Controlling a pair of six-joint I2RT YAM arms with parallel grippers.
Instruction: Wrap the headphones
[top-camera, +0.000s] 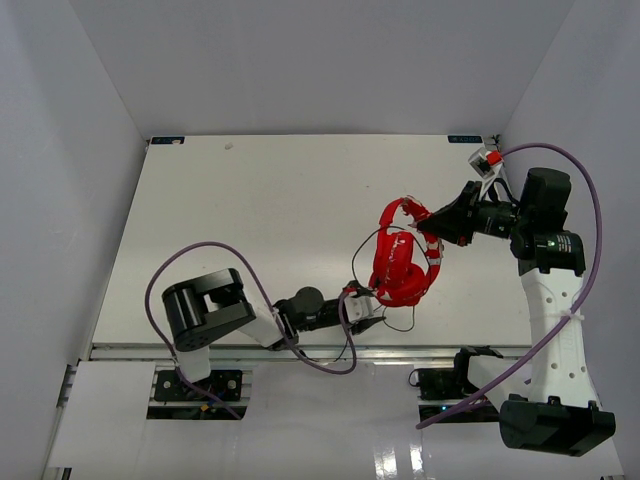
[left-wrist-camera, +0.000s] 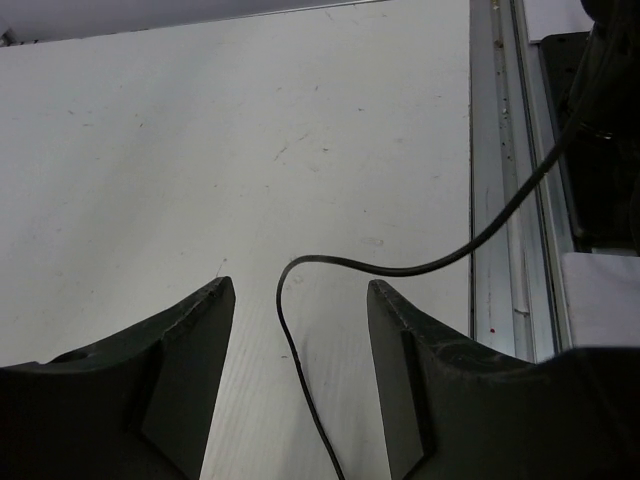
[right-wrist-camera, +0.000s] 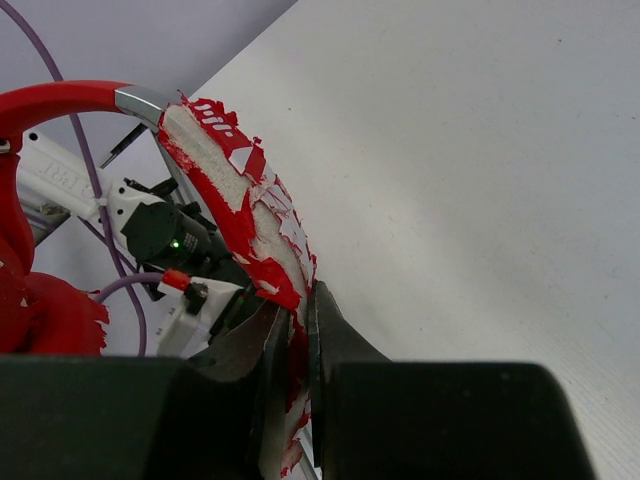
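The red headphones (top-camera: 398, 262) stand right of the table's middle, ear cups low and the worn, peeling headband up. My right gripper (top-camera: 428, 232) is shut on the headband (right-wrist-camera: 240, 215), the padding pinched between its fingers. The thin black cord (top-camera: 358, 262) loops from the headphones toward the near edge. My left gripper (top-camera: 372, 312) lies low at the near edge, open, with the cord (left-wrist-camera: 300, 370) hanging in the air between its two fingers (left-wrist-camera: 195, 340), not touched by either.
A metal rail (left-wrist-camera: 495, 180) runs along the table's near edge, right of my left gripper. Purple robot cables (top-camera: 190, 255) arc over each arm. White walls close in the table on the left, far and right sides.
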